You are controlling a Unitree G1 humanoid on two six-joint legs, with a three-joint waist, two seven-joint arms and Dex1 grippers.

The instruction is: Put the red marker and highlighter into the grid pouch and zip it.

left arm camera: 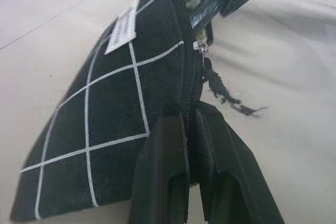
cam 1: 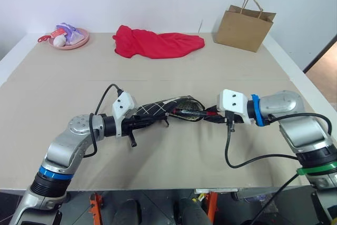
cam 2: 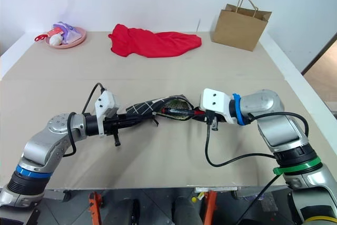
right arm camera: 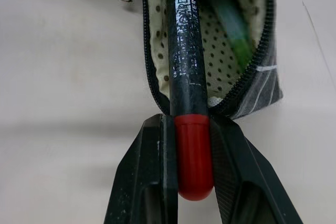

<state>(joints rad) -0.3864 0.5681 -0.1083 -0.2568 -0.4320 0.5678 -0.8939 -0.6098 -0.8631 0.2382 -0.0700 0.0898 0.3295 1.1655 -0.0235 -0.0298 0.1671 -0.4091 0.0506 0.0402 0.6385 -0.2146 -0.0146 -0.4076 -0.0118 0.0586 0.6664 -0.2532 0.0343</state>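
Beige tabletop [cam 1: 168, 56] carries a pink plate [cam 1: 79, 41] at ten o'clock, a red cloth [cam 1: 158, 43] at twelve, a paper bag [cam 1: 245, 27] at one. At centre, the left gripper [left arm camera: 190, 129] is clenched on the grid pouch [cam 1: 163, 107] at its zipper edge. From three o'clock, the right gripper [right arm camera: 191, 129] grasps the red marker [right arm camera: 186, 77] by its cap, barrel inside the open pouch beside the highlighter [right arm camera: 233, 24].
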